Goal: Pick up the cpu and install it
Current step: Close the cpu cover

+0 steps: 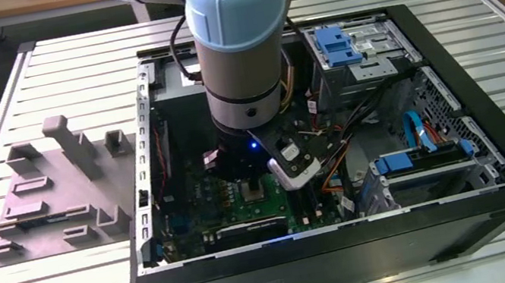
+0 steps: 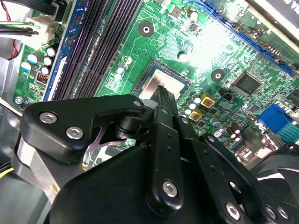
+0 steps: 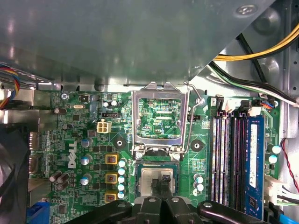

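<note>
My gripper (image 3: pixel 161 183), fingers pinched together, rests its tips on the cpu (image 3: pixel 145 182), already lying in its socket mid-board (image 3: pixel 196 135), the socket's lid (image 3: pixel 136 116) standing open.

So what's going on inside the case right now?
The arm reaches down into the open computer case. Its hand is shut, tips on the cpu, which lies flat in the motherboard socket. The socket's metal retention frame stands flipped open, not yet clamped over it.
</note>
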